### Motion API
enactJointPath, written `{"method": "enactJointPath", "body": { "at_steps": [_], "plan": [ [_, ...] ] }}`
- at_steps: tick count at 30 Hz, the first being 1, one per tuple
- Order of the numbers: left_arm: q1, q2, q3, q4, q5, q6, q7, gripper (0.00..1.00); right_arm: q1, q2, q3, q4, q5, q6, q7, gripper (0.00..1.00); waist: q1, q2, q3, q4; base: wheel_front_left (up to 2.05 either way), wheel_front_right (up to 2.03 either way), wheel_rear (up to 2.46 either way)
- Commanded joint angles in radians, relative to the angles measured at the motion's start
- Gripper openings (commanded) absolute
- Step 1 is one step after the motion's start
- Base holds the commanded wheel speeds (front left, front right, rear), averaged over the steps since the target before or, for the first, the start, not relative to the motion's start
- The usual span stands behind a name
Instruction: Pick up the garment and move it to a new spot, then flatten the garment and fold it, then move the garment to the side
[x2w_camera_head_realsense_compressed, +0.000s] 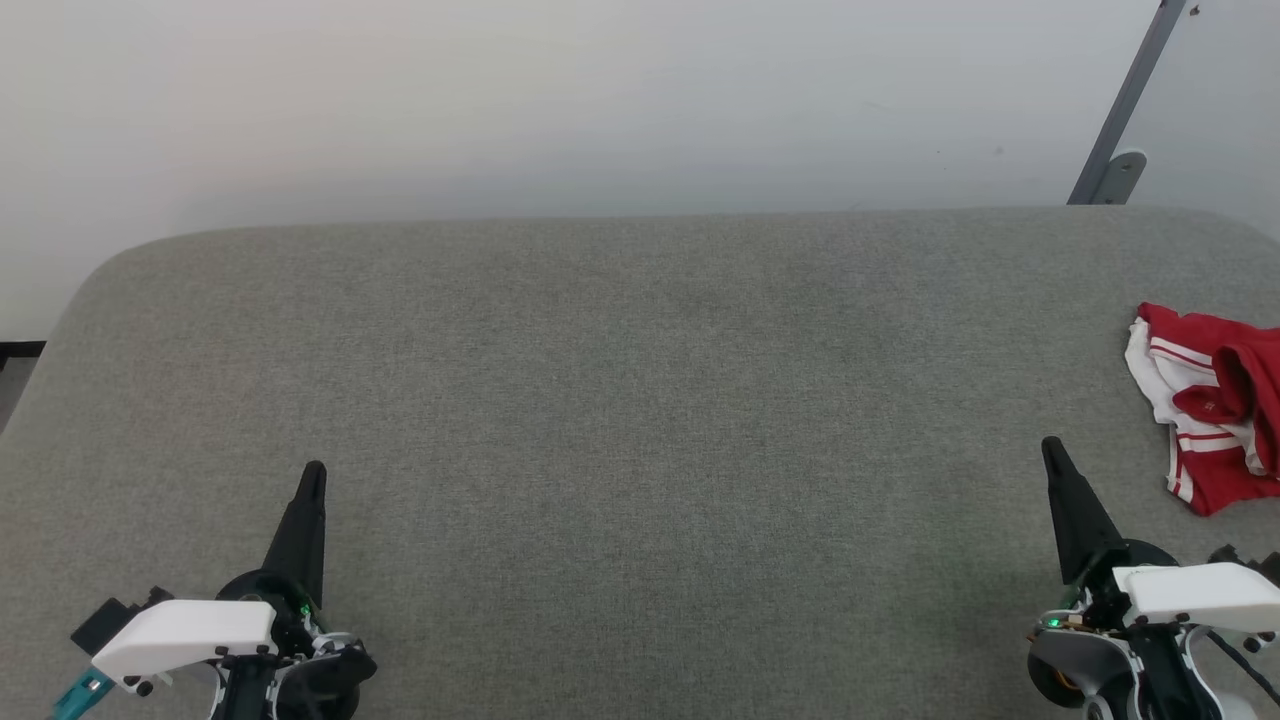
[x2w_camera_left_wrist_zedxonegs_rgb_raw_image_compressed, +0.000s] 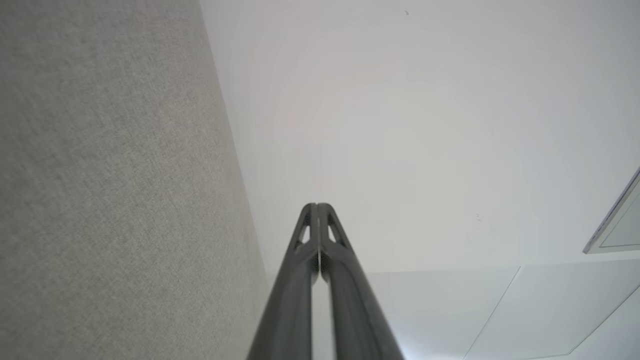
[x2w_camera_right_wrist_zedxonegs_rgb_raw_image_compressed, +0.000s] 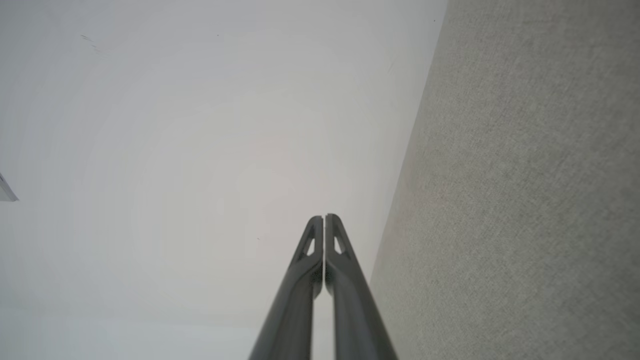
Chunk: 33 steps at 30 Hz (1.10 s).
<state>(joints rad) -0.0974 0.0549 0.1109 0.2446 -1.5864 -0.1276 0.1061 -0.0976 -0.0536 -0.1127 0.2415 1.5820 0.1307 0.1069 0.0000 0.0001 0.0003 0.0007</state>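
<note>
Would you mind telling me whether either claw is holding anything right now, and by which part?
Nothing is held. The left claw and right claw are both shut and empty; the garment lies crumpled, apart from both.

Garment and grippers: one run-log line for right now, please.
garment: crumpled, far right of grey surface, untouched | left gripper: shut, empty | right gripper: shut, empty, nearest garment

The garment (x2w_camera_head_realsense_compressed: 1212, 402) runs off the head view's right edge.

You had a grey fabric-covered surface (x2w_camera_head_realsense_compressed: 640, 380) with rounded far corners, plain white wall (x2w_camera_head_realsense_compressed: 600, 100) behind it, slanted grey metal bar (x2w_camera_head_realsense_compressed: 1128, 100) upper right, soft even light
</note>
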Motion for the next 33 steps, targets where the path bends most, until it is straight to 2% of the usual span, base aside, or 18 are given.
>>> {"method": "enactJointPath", "body": {
  "at_steps": [1, 33],
  "plan": [
    [-0.017, -0.004, 0.004, 0.000, -0.019, -0.006, 0.009, 0.00, -0.016, 0.005, -0.003, 0.005, 0.020, 0.000, 0.008, 0.00, 0.0000, -0.0001, 0.001, 0.000, 0.00, 0.00, 0.00],
    [-0.019, -0.005, 0.005, 0.001, -0.027, -0.006, 0.011, 0.00, -0.014, 0.005, -0.002, 0.005, 0.033, 0.000, 0.011, 0.00, 0.0000, -0.0001, 0.003, -0.001, 0.00, 0.00, 0.00]
  ]
}}
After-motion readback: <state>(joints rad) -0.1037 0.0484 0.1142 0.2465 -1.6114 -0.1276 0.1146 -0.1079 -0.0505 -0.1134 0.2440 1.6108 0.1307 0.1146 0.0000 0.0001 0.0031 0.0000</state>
